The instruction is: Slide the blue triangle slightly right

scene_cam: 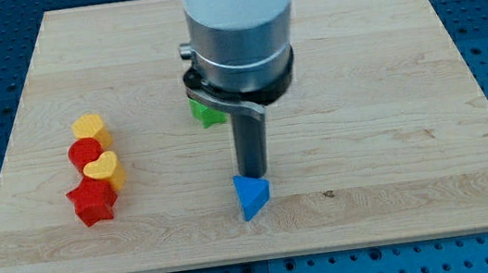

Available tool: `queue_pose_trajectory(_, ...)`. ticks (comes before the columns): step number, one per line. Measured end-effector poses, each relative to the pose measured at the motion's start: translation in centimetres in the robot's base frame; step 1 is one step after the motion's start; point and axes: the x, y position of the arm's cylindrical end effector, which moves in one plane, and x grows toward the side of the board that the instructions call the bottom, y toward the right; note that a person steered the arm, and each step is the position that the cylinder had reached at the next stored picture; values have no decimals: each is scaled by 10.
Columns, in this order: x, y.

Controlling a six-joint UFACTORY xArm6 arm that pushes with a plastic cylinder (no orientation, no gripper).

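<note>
The blue triangle (251, 196) lies on the wooden board (388, 91), a little below the view's middle. My tip (252, 175) stands right at the triangle's upper edge, touching or nearly touching it. The rod comes straight down from the arm's grey and white body, which covers the top centre of the view.
A green block (207, 113) is partly hidden behind the arm, above and left of the tip. At the view's left stands a tight column: a yellow block (91, 129), a red block (85, 154), a yellow heart (104, 169) and a red star (92, 201).
</note>
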Motion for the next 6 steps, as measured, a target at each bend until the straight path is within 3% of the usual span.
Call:
queue_pose_trajectory(2, 23, -75)
queue_pose_trajectory(5, 46, 12)
queue_pose_trajectory(6, 72, -2)
